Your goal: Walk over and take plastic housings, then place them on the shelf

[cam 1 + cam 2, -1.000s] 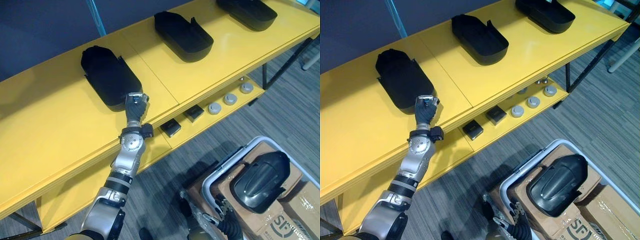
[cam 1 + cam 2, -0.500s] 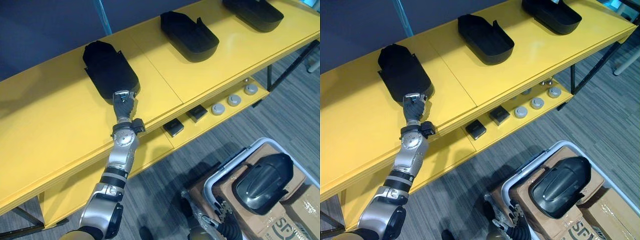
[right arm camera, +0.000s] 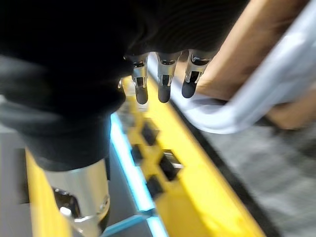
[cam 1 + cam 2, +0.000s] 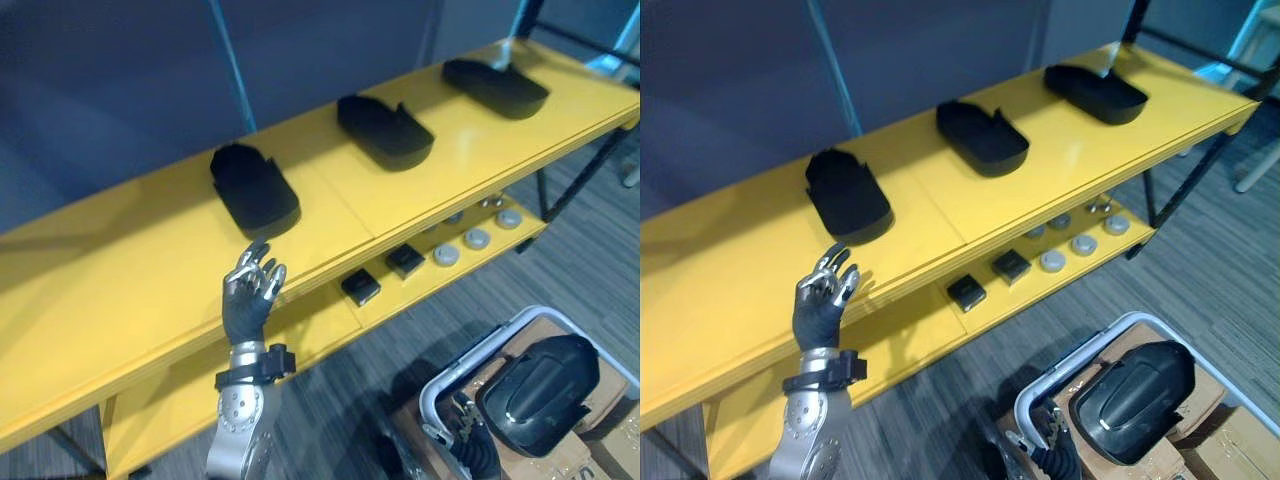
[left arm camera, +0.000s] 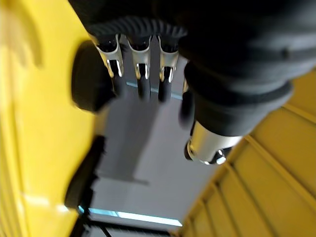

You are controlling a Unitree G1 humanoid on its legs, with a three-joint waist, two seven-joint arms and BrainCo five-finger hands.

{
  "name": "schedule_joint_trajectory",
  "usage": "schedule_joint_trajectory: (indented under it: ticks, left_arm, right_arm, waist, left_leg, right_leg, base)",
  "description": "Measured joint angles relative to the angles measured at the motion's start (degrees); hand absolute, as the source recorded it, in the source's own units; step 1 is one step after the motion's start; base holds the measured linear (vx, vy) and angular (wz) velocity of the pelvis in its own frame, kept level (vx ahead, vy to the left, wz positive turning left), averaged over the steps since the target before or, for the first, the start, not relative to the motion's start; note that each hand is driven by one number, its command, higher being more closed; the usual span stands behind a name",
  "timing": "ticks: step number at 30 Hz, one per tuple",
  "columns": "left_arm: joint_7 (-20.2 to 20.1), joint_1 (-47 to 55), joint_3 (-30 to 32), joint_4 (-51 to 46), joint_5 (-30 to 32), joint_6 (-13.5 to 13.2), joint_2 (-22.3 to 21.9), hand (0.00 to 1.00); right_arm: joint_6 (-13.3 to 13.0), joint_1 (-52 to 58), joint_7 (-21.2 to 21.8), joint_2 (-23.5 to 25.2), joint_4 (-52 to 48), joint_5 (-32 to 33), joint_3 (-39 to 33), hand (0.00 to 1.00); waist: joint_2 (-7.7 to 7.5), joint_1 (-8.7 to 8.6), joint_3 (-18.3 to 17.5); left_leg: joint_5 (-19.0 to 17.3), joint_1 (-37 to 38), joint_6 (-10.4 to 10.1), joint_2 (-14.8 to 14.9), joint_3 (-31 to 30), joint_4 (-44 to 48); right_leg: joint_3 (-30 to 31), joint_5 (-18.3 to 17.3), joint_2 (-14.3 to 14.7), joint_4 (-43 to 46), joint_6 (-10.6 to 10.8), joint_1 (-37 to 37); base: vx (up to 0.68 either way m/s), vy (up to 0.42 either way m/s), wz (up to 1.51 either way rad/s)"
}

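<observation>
Three black plastic housings lie on the yellow shelf (image 4: pixel 120 290): the nearest one (image 4: pixel 255 188), a middle one (image 4: pixel 385 130) and a far one (image 4: pixel 495 85). My left hand (image 4: pixel 250 295) is raised in front of the shelf edge, open with straight fingers and holding nothing, a short way from the nearest housing (image 5: pixel 91 84). Another black housing (image 4: pixel 540 380) rests on cardboard in the white-railed cart (image 4: pixel 470 355) at the lower right. My right hand (image 4: pixel 1055 455) hangs beside the cart rail (image 3: pixel 247 108), its fingers (image 3: pixel 163 84) straight and empty.
Under the top board a lower yellow shelf carries small black boxes (image 4: pixel 361 288) and several grey round parts (image 4: pixel 476 238). A dark blue wall stands behind the shelf. Grey carpet lies between the shelf and the cart.
My left hand has let go of the nearest housing, opened and drawn back off the shelf. The housing stays on the board. The camera has pulled back and tilted up.
</observation>
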Motion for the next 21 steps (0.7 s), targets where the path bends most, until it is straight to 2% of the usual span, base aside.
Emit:
schedule_joint_trajectory:
  ticks: [2,3,4,6,7,8,9,10,11,12,13,14,15,17,18,19,21]
  left_arm:
    - [0.15,0.32,-1.53,0.09,0.63,-0.28,-1.51,0.0]
    - [0.15,0.21,-2.96,0.98,1.31,-0.53,-2.21,0.0]
    - [0.15,0.09,-3.58,1.75,1.6,-0.52,-2.34,0.0]
    - [0.16,0.43,-4.73,4.11,2.15,-0.24,-2.44,0.0]
    - [0.16,0.79,-5.52,4.46,2.15,0.02,-2.34,0.0]
    - [0.14,0.89,-5.91,4.49,2.16,0.17,-2.32,0.0]
    - [-0.17,0.77,-6.01,4.76,3.15,0.31,-2.53,0.0]
    - [-0.24,0.71,-5.75,5.12,3.28,0.32,-2.75,0.0]
    - [-0.27,0.72,-5.58,5.72,3.26,0.31,-2.78,0.0]
    - [-0.29,0.84,-5.31,6.91,3.2,0.34,-2.75,0.0]
    - [-0.34,0.84,-5.35,7.54,3.2,0.34,-2.8,0.0]
    - [-0.72,0.8,-5.26,8.7,3.2,0.39,-2.77,0.0]
    - [-1.07,0.56,-4.61,9.82,3.22,0.54,-2.7,0.0]
    - [-1.55,-0.48,-3.77,13.15,3.31,1.89,-2.77,0.0]
    - [-1.99,-0.28,-3.11,13.4,3.38,2.31,-2.77,0.0]
    - [-2.06,-0.23,-2.15,13.39,3.92,2.45,-2.76,0.0]
    - [-2.1,-0.84,0.28,13.73,4.64,2.64,-2.73,0.0]
  right_arm:
    - [0.0,0.25,-0.46,0.2,-3.81,-1.19,-1.45,0.0]
    - [-0.02,1.27,-0.95,0.78,-7.86,-1.85,-2.62,0.0]
    - [-0.02,1.9,-1.09,1.23,-9.89,-1.95,-3.17,0.0]
    - [-0.03,3.74,-1.85,2.05,-16.13,-3.03,-3.93,0.0]
    - [-0.04,3.9,-2.58,1.72,-18.39,-3.23,-4.49,0.0]
    - [-0.07,3.69,-2.77,1.73,-18.83,-3.34,-5.14,0.0]
    - [-0.08,3.6,-3.53,2.45,-18.69,-3.94,-6.67,0.0]
    - [-0.06,3.68,-3.7,2.57,-18.17,-4.21,-7.79,0.0]
    - [-0.05,3.66,-3.78,2.53,-17.78,-4.35,-8.78,0.0]
    - [-0.07,3.26,-3.98,2.52,-16.49,-4.44,-10.73,0.0]
    - [-0.07,3.28,-4.3,2.52,-15.87,-4.51,-11.64,0.0]
    - [-0.06,3.11,-4.52,2.49,-14.35,-5.15,-13.02,0.0]
    - [-0.04,2.63,-4.57,2.51,-12.82,-5.82,-13.92,0.0]
    - [0.12,1.59,-4.63,2.35,-9.52,-6.03,-15.39,0.0]
    - [0.19,0.89,-4.63,2.33,-8.17,-6.02,-15.66,0.0]
    - [0.2,0.21,-4.63,2.48,-7.58,-6.03,-15.63,0.0]
    - [0.15,-1.34,-4.7,2.73,-6.85,-6.03,-14.94,0.0]
  waist:
    - [-0.12,-0.09,-1.15]
    - [-0.49,-0.55,-1.44]
    - [-0.91,-0.48,-1.43]
    - [-3.14,0.0,-1.39]
    - [-3.71,0.55,-1.41]
    - [-3.2,0.72,-1.73]
    - [-3.78,0.33,-2.08]
    - [-4.46,0.69,-2.13]
    - [-4.51,0.92,-2.17]
    - [-4.45,0.85,-2.3]
    - [-4.48,0.64,-2.4]
    - [-4.69,0.38,-2.85]
    - [-5.35,-0.2,-3.24]
    - [-4.19,-1.48,-3.35]
    - [-3.24,-1.11,-3.78]
    - [-2.85,-0.58,-4.04]
    - [-2.77,-0.51,-4.09]
  left_leg:
    - [-3.51,1.78,-0.29,0.0,-2.81,0.94]
    - [-6.14,2.47,1.14,-0.03,-1.05,1.21]
    - [-7.12,2.98,1.84,-0.19,0.75,1.48]
    - [-8.89,3.65,2.93,-0.29,9.26,4.12]
    - [-8.88,3.6,3.25,0.41,14.89,5.0]
    - [-8.87,3.59,3.7,1.25,17.36,4.96]
    - [-8.73,3.39,4.51,2.77,23.78,3.88]
    - [-7.82,4.23,4.5,3.1,27.4,2.3]
    - [-7.23,4.99,4.42,3.51,29.53,1.34]
    - [-6.17,6.39,3.9,4.0,32.43,0.18]
    - [-6.03,6.86,3.7,4.17,33.39,-0.05]
    - [-5.88,7.01,3.44,3.98,34.44,-0.85]
    - [-5.33,6.61,2.7,3.34,34.99,-1.98]
    - [-3.34,5.86,3.4,2.82,33.69,-4.97]
    - [-2.35,5.87,4.17,3.29,32.53,-6.43]
    - [-1.14,5.9,4.04,3.89,31.99,-6.84]
    - [1.47,4.82,3.87,5.75,30.03,-5.03]
  right_leg:
    - [2.84,-1.87,2.41,5.07,0.79,-2.1]
    - [4.68,-1.97,3.58,7.04,1.03,-3.37]
    - [6.21,-1.7,3.93,7.47,1.46,-3.68]
    - [12.11,0.05,4.33,4.45,2.79,-3.69]
    - [8.24,-1.05,2.31,0.96,0.8,-4.8]
    - [4.02,-1.88,1.27,0.31,-0.55,-5.86]
    - [-9.23,-1.59,-0.93,3.86,-1.31,-9.14]
    - [-16.25,-1.92,-2.01,9.78,-1.9,-10.68]
    - [-19.05,-2.3,-2.58,13.42,-2.36,-10.8]
    - [-21.71,-4.53,-3.68,19.4,-3.63,-9.41]
    - [-22.25,-6.71,-4.5,21.69,-3.86,-8.34]
    - [-22.64,-11.72,-5.89,23.07,-3.33,-6.57]
    - [-22.8,-14.22,-6.63,21.42,-2.54,-5.88]
    - [-22.37,-13.25,-4.93,18.74,-3.09,-6.94]
    - [-21.58,-12.3,-3.32,16.38,-3.31,-6.83]
    - [-20.74,-11.35,-1.95,14.43,-4.1,-6.49]
    - [-20.93,-7.99,-0.09,9.39,-6.34,-4.07]
  base:
    - [-0.12,0.105,-1.04]
    - [-0.2,0.162,-0.97]
    - [-0.15,0.143,-1.09]
    - [-0.2,0.18,-1.83]
    - [-0.25,0.164,-2.11]
    - [-0.28,0.153,-2.09]
    - [-0.21,0.101,-1.73]
    - [-0.16,0.076,-1.62]
    - [-0.04,0.014,-1.43]
    - [0.01,-0.009,-1.13]
    - [0.02,-0.037,-1.21]
    - [0.04,-0.077,-0.96]
    - [0.05,-0.092,-0.82]
    - [0.07,-0.111,-0.4]
    - [0.1,-0.115,-0.53]
    - [0.12,-0.136,-0.68]
    - [0.12,-0.187,-0.29]
